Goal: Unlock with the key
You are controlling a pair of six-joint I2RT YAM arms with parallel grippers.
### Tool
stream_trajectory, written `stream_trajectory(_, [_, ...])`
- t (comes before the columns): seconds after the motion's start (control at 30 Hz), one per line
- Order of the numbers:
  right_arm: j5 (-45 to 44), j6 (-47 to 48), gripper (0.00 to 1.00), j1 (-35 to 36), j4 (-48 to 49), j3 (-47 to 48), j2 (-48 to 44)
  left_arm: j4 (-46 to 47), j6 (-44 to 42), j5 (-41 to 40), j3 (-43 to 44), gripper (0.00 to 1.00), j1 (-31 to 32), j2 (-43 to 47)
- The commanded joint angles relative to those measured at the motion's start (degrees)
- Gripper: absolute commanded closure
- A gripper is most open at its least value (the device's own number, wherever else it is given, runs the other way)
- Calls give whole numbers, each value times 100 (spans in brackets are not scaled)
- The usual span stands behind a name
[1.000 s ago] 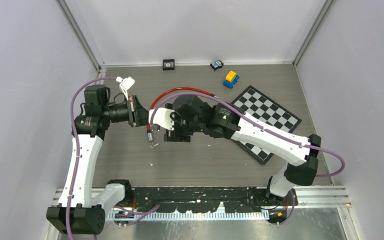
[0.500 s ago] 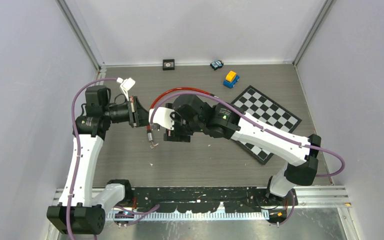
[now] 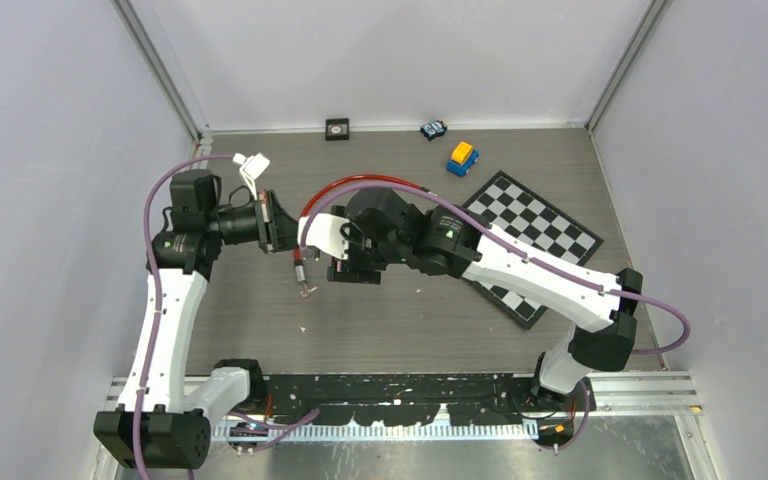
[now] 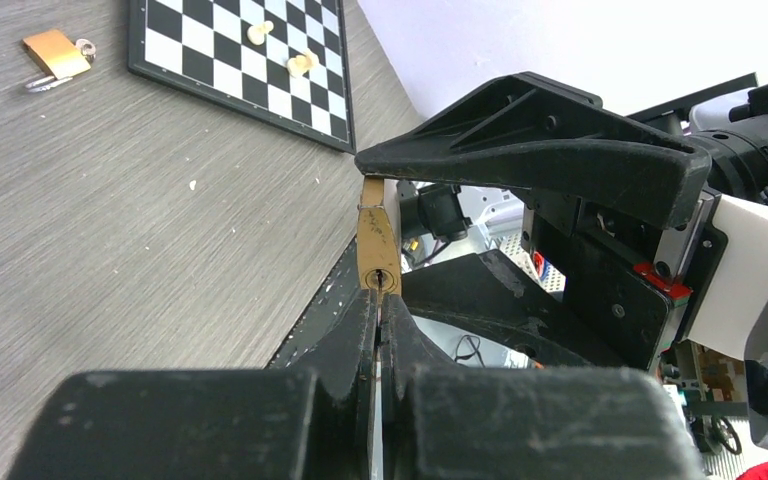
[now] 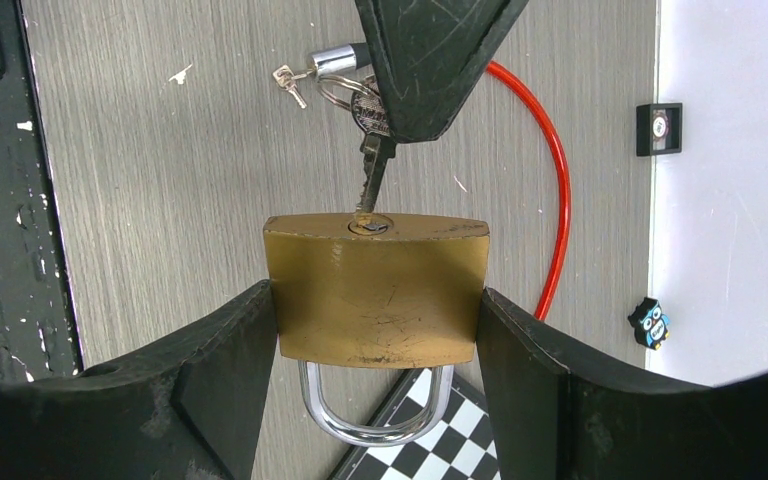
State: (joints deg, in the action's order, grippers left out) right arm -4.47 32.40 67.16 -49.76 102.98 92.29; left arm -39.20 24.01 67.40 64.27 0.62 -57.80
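Note:
A brass padlock (image 5: pixel 375 290) with a steel shackle (image 5: pixel 375 415) is held above the table, my right gripper (image 5: pixel 375 312) shut on its two sides. The key (image 5: pixel 372 165) points at the keyhole in the lock's bottom face, and its tip touches the hole. My left gripper (image 4: pixel 378 312) is shut on the key's head, its jaws pressed together just short of the padlock (image 4: pixel 377 245). Small keys (image 3: pixel 302 275) lie on the table below the two grippers, which meet left of the table's middle.
A chessboard (image 3: pixel 535 240) lies to the right with two pale pawns (image 4: pixel 300 62) on it. A second small padlock (image 4: pixel 55 52) lies beside the board. A red cable (image 3: pixel 360 182) loops behind the grippers. A yellow-blue toy car (image 3: pixel 462 157), an owl figure (image 3: pixel 433 129) and a black square (image 3: pixel 337 128) sit near the back wall.

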Motion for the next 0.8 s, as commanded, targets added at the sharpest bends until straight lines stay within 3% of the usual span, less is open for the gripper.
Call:
stream_trajectory(0.0, [105, -45, 99, 34, 531, 424, -344, 336, 136, 198, -19, 100, -36, 130])
stream_trajectory(0.77, [113, -250, 99, 34, 592, 519, -285, 717, 164, 271, -422, 100, -36, 203])
